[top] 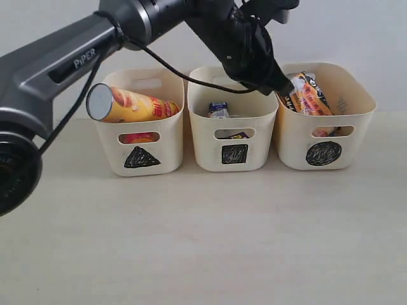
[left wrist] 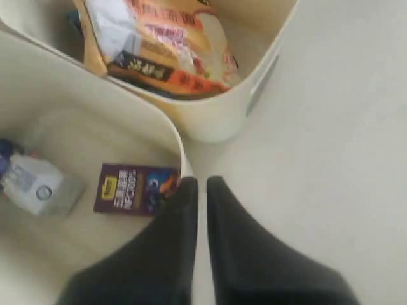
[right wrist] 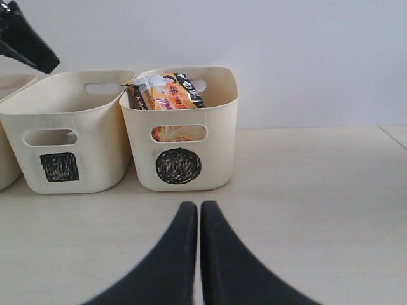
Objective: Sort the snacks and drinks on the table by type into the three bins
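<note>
Pale beige table (top: 203, 241) against a white wall (top: 362, 28), three cream bins (top: 205, 147) along its far edge, left gripper (left wrist: 202, 185) and right gripper (right wrist: 199, 208) both closed, empty.

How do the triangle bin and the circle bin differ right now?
The triangle bin stands leftmost in the exterior view; the circle bin rightmost. The triangle bin holds a yellow chip tube lying with its grey end poking over the rim; the circle bin holds an orange-white noodle bag sticking up past its rim. Both are cream tubs with handle slots and a black scribbled mark.
</note>
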Tool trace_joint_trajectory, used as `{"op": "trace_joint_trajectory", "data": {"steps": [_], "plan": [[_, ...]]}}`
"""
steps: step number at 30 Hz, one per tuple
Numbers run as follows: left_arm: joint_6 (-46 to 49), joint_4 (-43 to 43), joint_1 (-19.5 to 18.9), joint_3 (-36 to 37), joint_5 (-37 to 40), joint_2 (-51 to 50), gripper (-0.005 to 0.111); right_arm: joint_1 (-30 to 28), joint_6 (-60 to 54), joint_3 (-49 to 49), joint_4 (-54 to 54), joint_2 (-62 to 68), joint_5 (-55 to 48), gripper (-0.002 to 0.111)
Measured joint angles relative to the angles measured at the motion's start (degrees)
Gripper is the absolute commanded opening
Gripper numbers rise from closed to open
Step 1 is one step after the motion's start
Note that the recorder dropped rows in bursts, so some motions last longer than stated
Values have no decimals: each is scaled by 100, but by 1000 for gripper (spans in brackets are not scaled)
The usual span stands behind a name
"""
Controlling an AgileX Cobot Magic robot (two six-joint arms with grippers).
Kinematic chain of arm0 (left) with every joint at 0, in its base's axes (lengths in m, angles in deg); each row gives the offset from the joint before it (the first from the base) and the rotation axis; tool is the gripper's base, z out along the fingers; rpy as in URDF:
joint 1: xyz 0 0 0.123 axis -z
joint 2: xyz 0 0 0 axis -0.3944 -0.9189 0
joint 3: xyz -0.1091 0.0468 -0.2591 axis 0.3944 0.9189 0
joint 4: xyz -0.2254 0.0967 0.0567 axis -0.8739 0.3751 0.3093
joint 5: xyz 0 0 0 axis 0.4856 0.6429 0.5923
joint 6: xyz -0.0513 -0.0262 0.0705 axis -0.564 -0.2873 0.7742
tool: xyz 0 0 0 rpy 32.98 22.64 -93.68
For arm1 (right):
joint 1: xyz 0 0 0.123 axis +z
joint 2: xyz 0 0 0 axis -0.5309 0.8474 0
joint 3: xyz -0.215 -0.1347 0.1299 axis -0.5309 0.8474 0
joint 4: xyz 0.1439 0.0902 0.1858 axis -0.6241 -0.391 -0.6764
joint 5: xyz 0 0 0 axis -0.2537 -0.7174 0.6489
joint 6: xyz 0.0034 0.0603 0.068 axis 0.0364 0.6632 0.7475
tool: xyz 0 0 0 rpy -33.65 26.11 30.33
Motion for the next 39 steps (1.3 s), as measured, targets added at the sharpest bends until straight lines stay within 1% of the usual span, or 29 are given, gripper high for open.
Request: {"op": "trace_joint_trajectory", "data": {"steps": [2,4,8,12,17,20,23,26,27,28,31,34,36,37,39], "plan": [[-14,62,0,227,268,166,4,0,0,0,0,0,0,0],[-27,99,-23,625,439,380,4,0,0,0,0,0,0,0],[-50,122,-23,1694,348,916,4,0,0,0,0,0,0,0],[-136,149,-23,3190,-344,1866,4,0,0,0,0,0,0,0],[-425,174,-23,5167,-1701,3449,4,0,0,0,0,0,0,0],[-670,174,-23,6151,-2421,4202,4,0,0,0,0,0,0,0],[-948,174,-23,7037,-2913,4846,4,0,0,0,0,0,0,0],[-1211,174,-23,7839,-3259,5473,4,0,0,0,0,0,0,0],[-1275,174,-23,8237,-3410,5826,4,0,0,0,0,0,0,0],[-1302,174,-23,8437,-3467,6010,4,0,0,0,0,0,0,0],[-1393,174,-23,9275,-3534,6819,4,0,0,0,0,0,0,0],[-1538,118,-23,9846,-3505,7446,4,0,0,0,0,0,0,0],[-1630,66,-23,10361,-3453,7958,4,0,0,0,0,0,0,0],[-1641,66,-23,10525,-3532,8072,4,0,0,0,0,0,0,0],[-1653,103,-23,11069,-4020,8375,4,0,0,0,0,0,0,0]]}}
